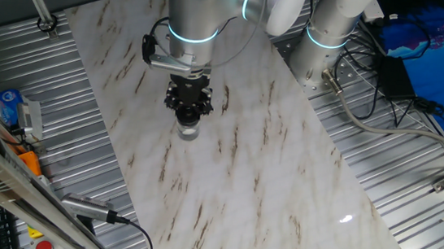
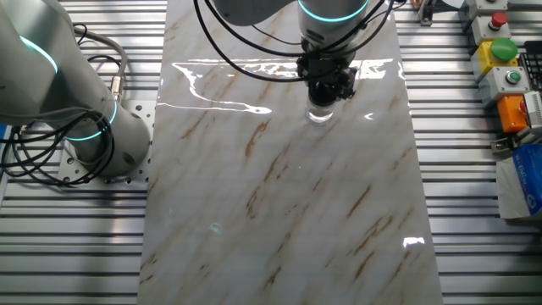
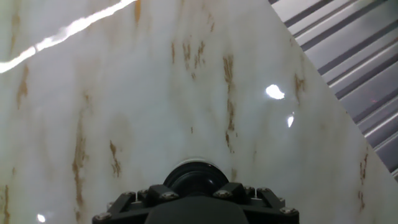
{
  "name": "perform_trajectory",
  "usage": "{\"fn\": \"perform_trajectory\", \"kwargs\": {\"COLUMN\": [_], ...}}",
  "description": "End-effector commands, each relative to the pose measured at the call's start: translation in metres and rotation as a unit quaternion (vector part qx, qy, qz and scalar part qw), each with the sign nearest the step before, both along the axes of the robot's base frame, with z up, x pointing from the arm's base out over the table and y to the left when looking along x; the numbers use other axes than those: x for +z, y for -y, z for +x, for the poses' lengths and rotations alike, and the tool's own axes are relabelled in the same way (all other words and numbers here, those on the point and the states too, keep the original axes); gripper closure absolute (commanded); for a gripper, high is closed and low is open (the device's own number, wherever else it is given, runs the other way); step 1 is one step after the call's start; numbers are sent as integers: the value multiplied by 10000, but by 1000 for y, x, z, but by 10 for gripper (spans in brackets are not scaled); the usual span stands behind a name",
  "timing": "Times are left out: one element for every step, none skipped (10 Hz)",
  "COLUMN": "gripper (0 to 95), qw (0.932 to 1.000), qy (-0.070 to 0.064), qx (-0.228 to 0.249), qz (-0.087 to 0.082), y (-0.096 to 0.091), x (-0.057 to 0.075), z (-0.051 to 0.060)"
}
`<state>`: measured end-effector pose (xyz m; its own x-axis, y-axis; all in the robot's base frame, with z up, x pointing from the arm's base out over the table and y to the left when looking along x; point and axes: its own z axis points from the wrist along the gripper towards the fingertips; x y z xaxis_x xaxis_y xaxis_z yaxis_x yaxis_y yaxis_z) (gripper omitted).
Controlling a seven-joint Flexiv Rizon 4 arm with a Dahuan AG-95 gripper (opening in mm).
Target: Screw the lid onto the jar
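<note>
Standing on the smooth, shiny white marble table top with brown streaks (image 1: 233, 183) is the small clear glass jar (image 1: 189, 129), round like a short tube. The black two-finger gripper (image 1: 188, 115) sits right on top of the jar, pointing straight down. The gripper hangs from a round silver metal arm with a glowing blue ring (image 1: 194, 7).

In one fixed view, only the see-through bottom part of the jar peeks out under the gripper. The other fixed view shows the same thing from the far side: the jar (image 2: 320, 113) is a pale glassy ring just under the gripper (image 2: 327, 95), and bright light stripes shine on the table top (image 2: 288, 195) beside the jar.

The hand view shows what the others do not. There, the small round black lid (image 3: 196, 179) shows as a dark circle with a thin pale rim, right against the black gripper body with little silver screws (image 3: 196, 202). The lid looks to be on top of the jar, but the glass itself is hidden. The fingers are pressed close around the lid, though I cannot tell for sure if they squeeze it.

Ribbed grey metal panels (image 1: 83, 127) lie on both sides of the table top. Far from the jar, by the edge, sit a yellow box with a green button (image 2: 501, 52) and a red button (image 1: 43, 247). No writing can be read.
</note>
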<state>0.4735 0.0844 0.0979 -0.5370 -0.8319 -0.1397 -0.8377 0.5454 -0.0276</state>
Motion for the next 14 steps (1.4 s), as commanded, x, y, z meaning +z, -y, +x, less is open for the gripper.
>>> {"fn": "perform_trajectory", "kwargs": {"gripper": [950,950,950,950,950,950,950,950,950,950,950,950,950,950], "qw": [10000,9999,9999,9998,9997,9997,9996,9994,9993,9991,9991,9989,9987,9986], "qy": [5,4,2,-5,-10,-13,-18,-22,-24,-31,-35,-41,-44,-45], "qx": [-89,-113,-129,-187,-224,-249,-282,-338,-379,-411,-432,-462,-500,-526], "qz": [15,18,19,30,30,16,14,25,37,48,45,39,32,38], "y": [0,0,0,0,0,0,0,0,0,0,0,0,0,0], "x": [-5,-5,-5,-5,-5,-5,-5,-6,-6,-6,-6,-6,-7,-8], "z": [0,0,0,0,0,0,0,0,1,1,1,1,1,1]}}
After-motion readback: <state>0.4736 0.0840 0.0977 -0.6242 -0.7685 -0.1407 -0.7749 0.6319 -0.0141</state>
